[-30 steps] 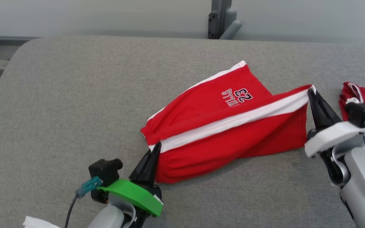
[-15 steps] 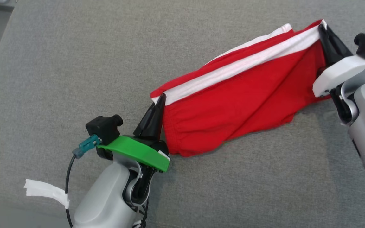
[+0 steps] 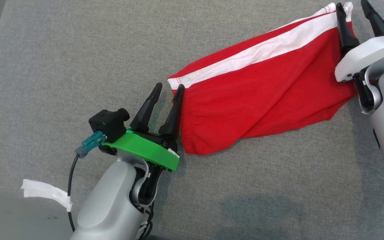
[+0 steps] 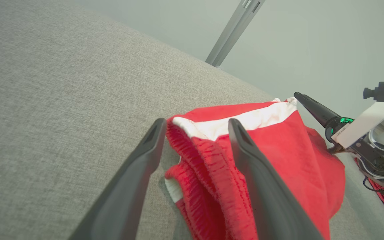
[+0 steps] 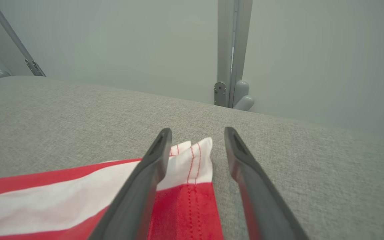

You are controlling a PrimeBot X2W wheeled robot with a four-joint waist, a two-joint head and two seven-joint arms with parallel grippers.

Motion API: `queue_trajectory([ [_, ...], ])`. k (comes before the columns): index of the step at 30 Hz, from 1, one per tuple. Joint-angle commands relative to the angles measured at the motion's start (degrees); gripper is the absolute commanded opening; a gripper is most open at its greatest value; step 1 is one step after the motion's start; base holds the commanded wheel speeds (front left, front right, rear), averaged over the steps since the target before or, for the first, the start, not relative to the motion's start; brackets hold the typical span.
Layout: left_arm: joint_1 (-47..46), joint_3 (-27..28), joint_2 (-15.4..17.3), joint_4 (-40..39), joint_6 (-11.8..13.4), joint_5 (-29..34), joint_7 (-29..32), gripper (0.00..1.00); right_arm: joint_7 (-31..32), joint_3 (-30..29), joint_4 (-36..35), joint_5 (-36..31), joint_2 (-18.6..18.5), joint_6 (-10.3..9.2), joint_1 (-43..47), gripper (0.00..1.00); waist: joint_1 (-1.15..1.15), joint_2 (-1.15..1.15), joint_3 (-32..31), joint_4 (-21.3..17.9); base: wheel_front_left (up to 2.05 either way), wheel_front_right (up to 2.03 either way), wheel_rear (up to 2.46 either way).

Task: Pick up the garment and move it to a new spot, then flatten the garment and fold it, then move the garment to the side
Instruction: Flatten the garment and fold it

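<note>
Parted, clamping nothing: the two fingers of the left gripper point(image 3: 169, 87), with the waistband corner of the red shorts point(image 3: 262, 90) lying loose between them, right finger against the gathered elastic, left finger over the bare grey padded table point(image 3: 78, 66). Likewise apart and holding nothing: the fingers of the right gripper point(image 3: 352, 5), leg hem corner between them, left finger over the white stripe point(image 3: 262, 50), right finger over bare table. Shorts resting on the table, stretched from waistband at near left to hem at far right, stripe along the far edge, slack creases across the red panel. Behind the left fingers a green bracket point(image 3: 142, 151); behind the right ones a white bracket point(image 3: 365, 55). At near left, a white tape tag point(image 3: 45, 195) on the arm's cable. Past the table's far edge, a grey upright post point(image 5: 232, 53).
</note>
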Motion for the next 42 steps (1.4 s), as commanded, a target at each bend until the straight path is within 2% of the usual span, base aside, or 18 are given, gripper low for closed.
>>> queue_trajectory([
  [1, 0.71, 0.73, 0.10, -0.35, 0.17, 1.31, 0.01, 1.00, -0.17, -1.12, -1.16, -0.64, 0.08, -0.09, 1.52, 1.00, -0.01, 0.37, -0.78, -0.84, 0.00, 0.00, 0.00],
  [6, 3.23, 3.74, 0.11, -0.82, 0.17, 4.25, 0.01, 1.00, -0.17, -3.87, -5.85, -0.36, 0.33, -0.09, 5.62, 1.00, -0.01, 0.37, -2.57, -2.23, 0.00, 0.00, 0.00],
  [11, 6.61, 6.40, 0.14, -1.25, 0.17, 6.80, 0.01, 1.00, -0.17, -2.67, -6.85, 2.30, 0.14, -0.09, 13.00, 1.00, -0.01, 0.37, -4.68, -3.30, 0.00, 0.00, 0.00],
  [15, 8.38, 7.18, 0.12, -1.46, 0.17, 7.17, 0.01, 1.00, -0.17, -0.95, -4.62, 4.02, 0.52, -0.09, 15.94, 1.00, -0.01, 0.37, -5.49, -3.58, 0.00, 0.00, 0.00],
  [25, 9.88, 7.47, 0.12, -1.10, 0.17, 7.87, 0.01, 1.00, 1.93, 3.90, 1.90, 7.25, 2.89, -0.04, 14.98, 1.00, -0.01, 0.37, -6.34, -2.57, 0.00, 0.00, 0.00],
  [26, 10.03, 7.44, 0.12, -1.06, 0.17, 7.90, 0.01, 1.00, 2.17, 4.52, 2.44, 7.69, 3.15, -0.04, 15.01, 0.94, -0.01, 0.37, -6.53, -2.43, 0.00, 0.00, 0.00],
  [27, 10.20, 7.47, 0.11, -0.93, 0.17, 7.96, 0.01, 1.00, 2.39, 5.03, 2.96, 8.22, 3.34, -0.04, 15.13, 0.81, -0.01, 0.37, -6.81, -2.33, 0.00, 0.00, 0.00],
  [28, 10.39, 7.53, 0.12, -0.84, 0.17, 8.04, 0.01, 1.00, 2.46, 5.38, 3.45, 8.86, 3.50, -0.04, 15.27, 0.01, -0.01, 0.37, -7.11, -2.29, 0.00, 0.00, 0.00],
  [35, 12.95, 8.51, 0.11, -0.01, 0.17, 8.85, 0.01, 1.00, 0.26, 3.79, 5.38, 11.37, 3.71, -0.07, 17.01, 0.00, -0.01, 0.37, -11.00, -3.66, 0.00, 0.00, 0.00],
  [42, 18.23, 9.82, 0.16, 0.92, 0.17, 9.25, 0.01, 1.00, -0.12, -0.81, 1.29, 11.25, 7.38, -0.08, 24.57, 0.00, -0.01, 0.37, -18.20, -8.24, 0.00, 0.00, 0.00],
])
